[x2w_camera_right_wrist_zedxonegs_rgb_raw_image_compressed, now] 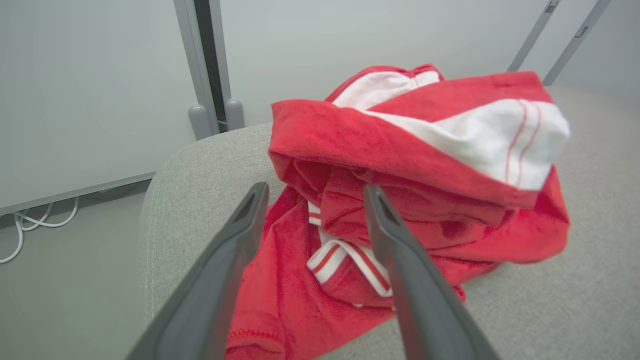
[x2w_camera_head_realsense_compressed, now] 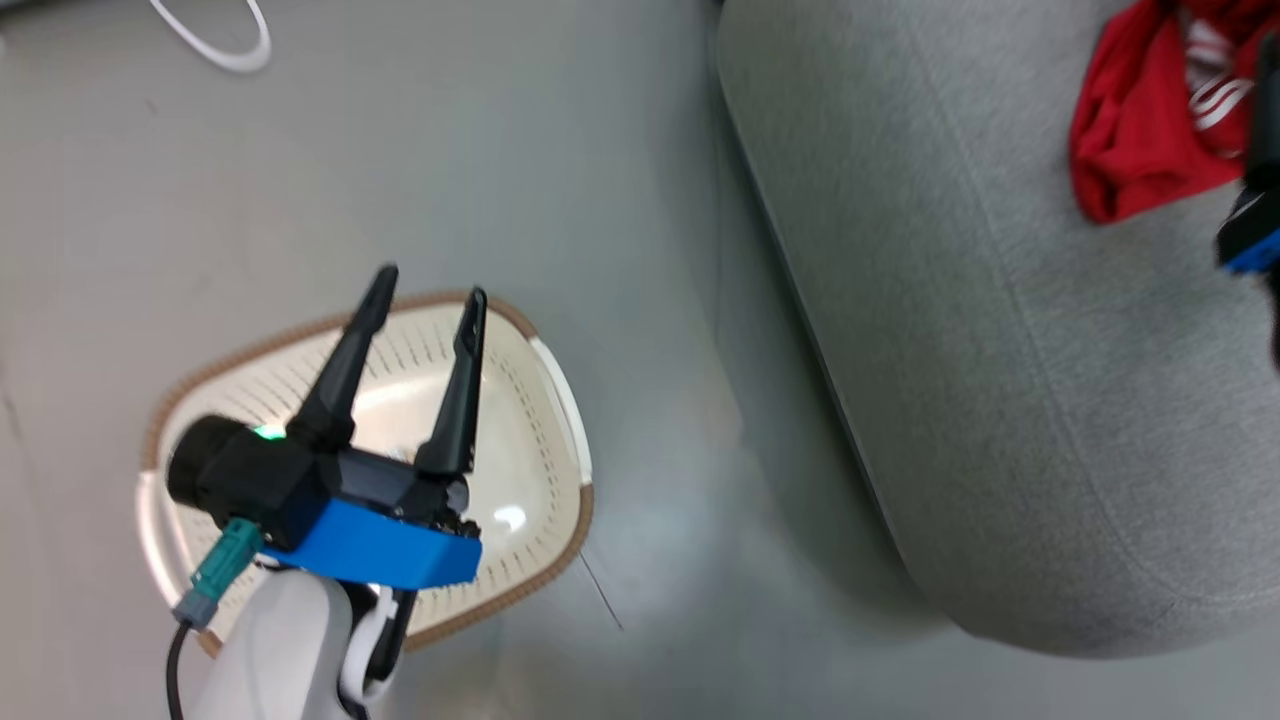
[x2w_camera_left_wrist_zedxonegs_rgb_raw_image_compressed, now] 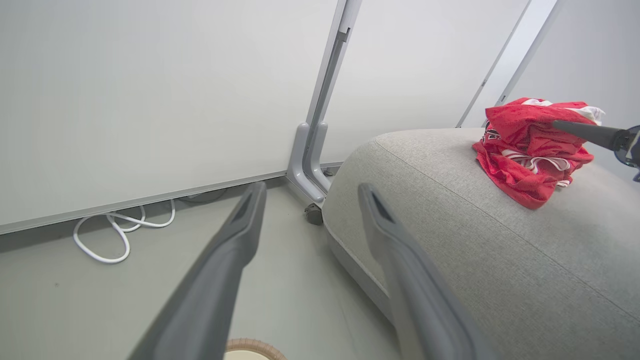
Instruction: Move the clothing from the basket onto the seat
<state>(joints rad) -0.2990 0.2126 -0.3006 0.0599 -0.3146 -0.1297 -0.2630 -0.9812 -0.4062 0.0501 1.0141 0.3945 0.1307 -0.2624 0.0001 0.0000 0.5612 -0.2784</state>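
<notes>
Red fabric clothing [x2w_camera_head_realsense_compressed: 1140,140], white-trimmed, lies heaped far right on the large light-grey upholstered seat [x2w_camera_head_realsense_compressed: 1000,350]. My right gripper [x2w_camera_right_wrist_zedxonegs_rgb_raw_image_compressed: 312,192] hovers at it, fingers apart, so the heap rests free. My left gripper [x2w_camera_head_realsense_compressed: 430,285] gapes empty over the cream perforated plastic basket [x2w_camera_head_realsense_compressed: 570,410], which is seemingly bare, though partly hidden.

Indoor test space of laboratory or office type. White partition panels [x2w_camera_left_wrist_zedxonegs_rgb_raw_image_compressed: 125,90] stand on grey metal posts [x2w_camera_left_wrist_zedxonegs_rgb_raw_image_compressed: 322,85] with a castor [x2w_camera_left_wrist_zedxonegs_rgb_raw_image_compressed: 314,214] at the foot, and a loose white cable [x2w_camera_left_wrist_zedxonegs_rgb_raw_image_compressed: 107,260] lies coiled along their base on a bare, smooth grey floor [x2w_camera_head_realsense_compressed: 400,170]. A light-grey upholstered seat [x2w_camera_head_realsense_compressed: 1000,350] stands just beside the partition's foot.
</notes>
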